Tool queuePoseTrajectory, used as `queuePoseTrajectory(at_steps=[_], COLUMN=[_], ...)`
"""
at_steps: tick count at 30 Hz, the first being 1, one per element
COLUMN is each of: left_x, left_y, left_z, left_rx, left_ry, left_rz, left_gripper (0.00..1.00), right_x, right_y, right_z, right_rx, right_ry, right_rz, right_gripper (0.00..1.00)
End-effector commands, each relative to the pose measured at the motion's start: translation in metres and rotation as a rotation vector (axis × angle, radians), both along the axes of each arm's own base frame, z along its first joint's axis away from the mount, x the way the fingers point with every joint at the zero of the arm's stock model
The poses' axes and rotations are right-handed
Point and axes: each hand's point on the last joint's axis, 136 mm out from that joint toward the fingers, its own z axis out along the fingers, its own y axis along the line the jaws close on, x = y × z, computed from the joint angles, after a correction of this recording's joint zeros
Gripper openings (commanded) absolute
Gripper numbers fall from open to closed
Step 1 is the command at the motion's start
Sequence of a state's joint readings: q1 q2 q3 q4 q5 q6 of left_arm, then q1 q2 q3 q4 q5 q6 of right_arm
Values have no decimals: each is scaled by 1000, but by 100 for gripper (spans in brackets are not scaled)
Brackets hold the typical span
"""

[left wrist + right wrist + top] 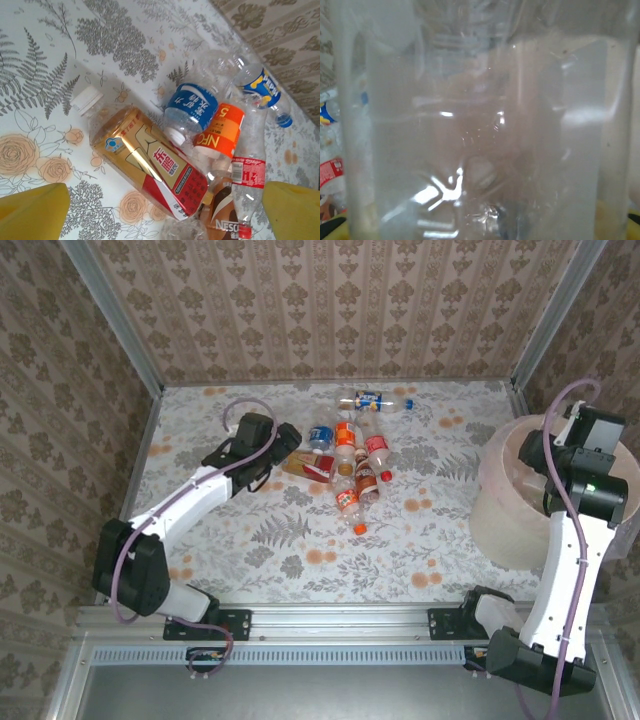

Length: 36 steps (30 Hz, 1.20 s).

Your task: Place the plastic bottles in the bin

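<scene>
Several plastic bottles (pixel 350 455) lie in a pile at the table's middle back. My left gripper (pixel 285 455) hovers open at the pile's left side. Between its yellow fingers (pixel 35 212) lies a gold-and-red labelled bottle (pixel 150 165) with a white cap, untouched. Beside it lie a blue-labelled bottle (pixel 192 107), an orange-labelled one (pixel 220 132) and a clear red-labelled one (pixel 248 175). My right gripper (pixel 565 435) hangs over the bin (pixel 500 510), a pale pink bucket at the right. A clear plastic bottle (pixel 480 125) sits between its jaws, right against the camera.
One bottle with a blue-and-yellow label (pixel 375 400) lies apart near the back wall. Patterned walls enclose the floral table (pixel 300 540) on three sides. More bottles (pixel 330 150) show on the table at the left edge of the right wrist view.
</scene>
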<state>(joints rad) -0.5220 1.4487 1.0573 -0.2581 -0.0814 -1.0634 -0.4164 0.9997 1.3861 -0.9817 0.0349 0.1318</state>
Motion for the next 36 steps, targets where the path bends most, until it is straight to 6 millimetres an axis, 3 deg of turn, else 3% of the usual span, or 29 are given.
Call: queuePoseTrajectory(at_steps=[1,3,7,12,20,25,30,36], left_x=[0,0,0,0,1,0,-1,-3], left_y=[-7,-8,-8,-8,-10,-8,-7,-2], left_z=[-2,-5,-10,-18,-21,-27,-30,-37], left_rx=[-14,-14,-22,-23,-16,-12,-12,-9], left_ry=[46,59,75,95,110,125,142,161], left_rz=[-20,-21,-9,1,-4,7,10,22], left_gripper=[100,100,100,100,100,100,100,100], right_x=[-3,0,-2,-9,-14,9,38,80], right_y=[8,10,-1,-10,-4,44,92,174], right_z=[-19,-17,-7,7,38,51,45,37], right_rx=[55,66,16,-49,-84,-3,-37,-104], right_ry=[35,18,-10,-57,-187,-265,-199,-187], right_rz=[21,34,-24,-75,-69,168,349,600], right_gripper=[66,78,86,91,97,100,100,100])
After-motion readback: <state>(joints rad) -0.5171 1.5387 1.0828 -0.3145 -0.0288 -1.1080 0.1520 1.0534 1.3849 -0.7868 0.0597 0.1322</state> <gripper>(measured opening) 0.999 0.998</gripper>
